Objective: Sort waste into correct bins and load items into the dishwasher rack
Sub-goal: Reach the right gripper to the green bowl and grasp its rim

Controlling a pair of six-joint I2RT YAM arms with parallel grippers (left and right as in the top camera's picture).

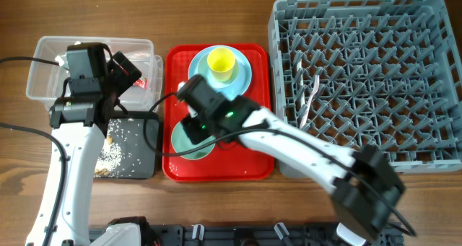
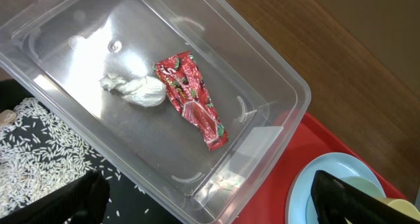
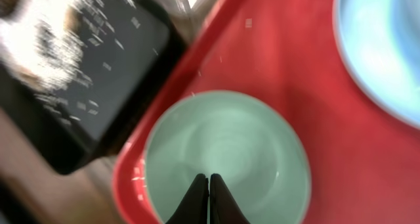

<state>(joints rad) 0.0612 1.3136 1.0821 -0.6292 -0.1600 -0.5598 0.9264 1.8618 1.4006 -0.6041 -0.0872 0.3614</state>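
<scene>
A red-and-white wrapper (image 2: pixel 193 99) and a crumpled white tissue (image 2: pixel 134 90) lie inside the clear tub (image 2: pixel 275 73). Crumbly food scraps (image 1: pixel 112 156) are scattered over the black tray (image 1: pixel 141 156). My left gripper (image 2: pixel 210 204) hangs open over the tub's near corner, with nothing between its fingers. On the red serving tray (image 1: pixel 256 148) a pale green bowl (image 3: pixel 223 145) sits empty, and my right gripper (image 3: pixel 209 184) is shut just above its inside, holding nothing. The yellow cup (image 1: pixel 221 62) stands on the light blue plates (image 1: pixel 242 76). White plastic cutlery (image 1: pixel 307 94) lies in the grey dishwasher rack (image 1: pixel 368 80).
The rack fills the right half of the table. The red tray lies between the rack and the two bins. Black cables trail across the wood at the left, and the right arm (image 1: pixel 303 148) stretches over the red tray's front right corner.
</scene>
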